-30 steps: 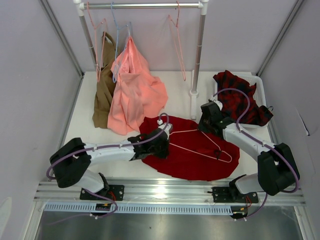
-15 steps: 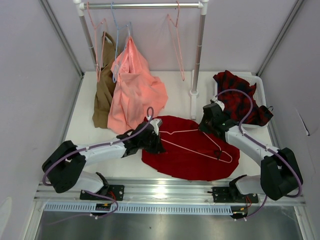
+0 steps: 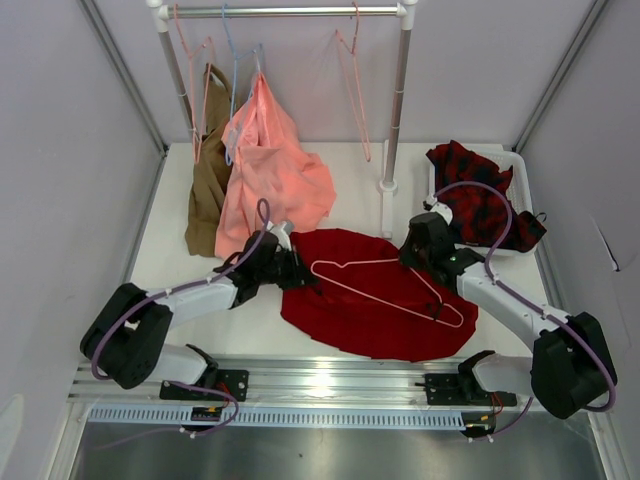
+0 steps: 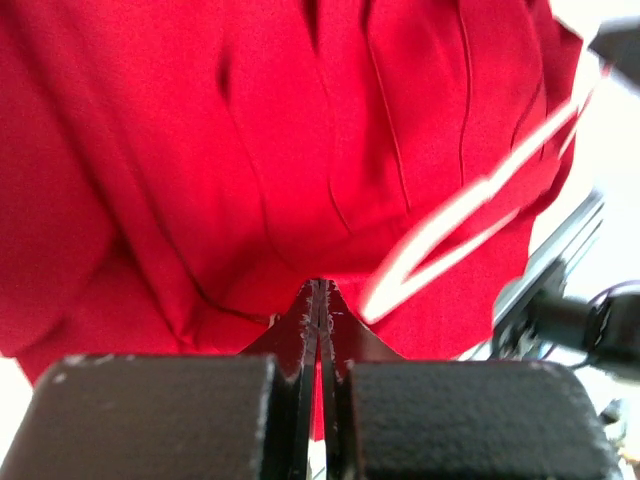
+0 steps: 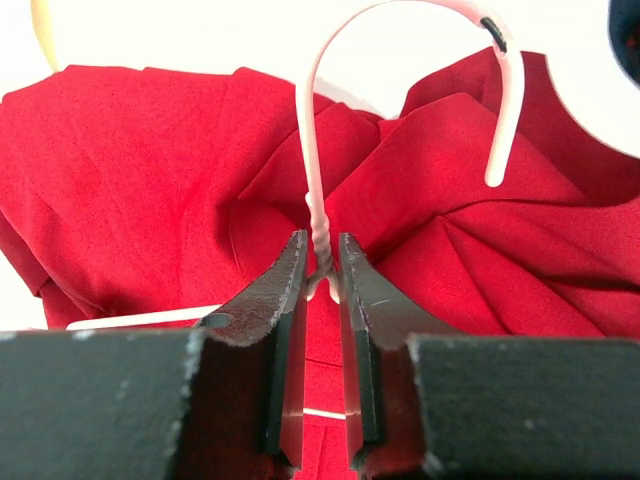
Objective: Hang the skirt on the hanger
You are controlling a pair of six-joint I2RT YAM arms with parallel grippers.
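Observation:
The deep-red skirt (image 3: 380,320) lies spread on the white table in front of both arms. The pale-pink wire hanger (image 3: 356,264) is held up over it by my right gripper. My left gripper (image 3: 297,270) is at the skirt's left edge, shut on a fold of it; the left wrist view shows red cloth (image 4: 250,150) pinched between the fingers (image 4: 320,290) and the hanger (image 4: 450,235) blurred to the right. My right gripper (image 3: 412,260) is at the skirt's back edge, right of its middle; in the right wrist view it (image 5: 322,255) is shut on the hanger's twisted neck, the hook (image 5: 312,100) arching beyond over the skirt (image 5: 150,170).
A clothes rack stands at the back, its right post (image 3: 393,100) just behind the skirt. A salmon-pink garment (image 3: 270,180) and a brown one (image 3: 208,180) hang down onto the table at the left. A white bin (image 3: 525,170) with a red-and-black checked garment (image 3: 480,195) sits at the right.
My left gripper has moved left and back, drawing the skirt's left edge with it. The hanger's left end has slid left and back over the skirt. The right gripper has barely moved.

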